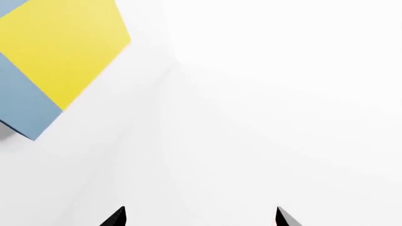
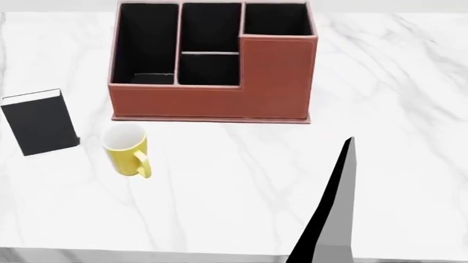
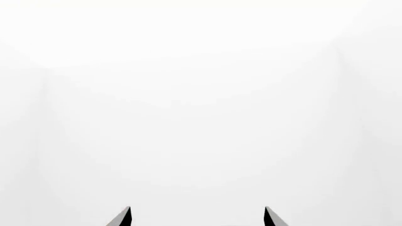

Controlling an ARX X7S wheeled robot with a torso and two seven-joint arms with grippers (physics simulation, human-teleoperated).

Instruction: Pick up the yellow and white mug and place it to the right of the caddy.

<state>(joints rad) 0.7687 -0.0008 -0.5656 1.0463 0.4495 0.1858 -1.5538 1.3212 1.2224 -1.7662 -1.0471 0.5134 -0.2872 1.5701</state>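
Caddy (image 2: pixel 212 98): back rim cut by head view's top edge. Left gripper (image 1: pixel 199 217) and right gripper (image 3: pixel 197 217): only fingertip points show at frame edge. Yellow-and-blue block (image 1: pixel 53 56) cut off, identity unclear.

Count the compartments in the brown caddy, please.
4 in the caddy: a long one at left, two in the middle, back and front, and one at the back right. None seems hidden.

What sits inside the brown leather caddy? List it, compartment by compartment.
The reddish-brown stitched leather-look caddy shows four black-lined compartments, and nothing is visible in any of them. The front wall hides the lowest part of the front-middle compartment's floor, so that strip cannot be checked.
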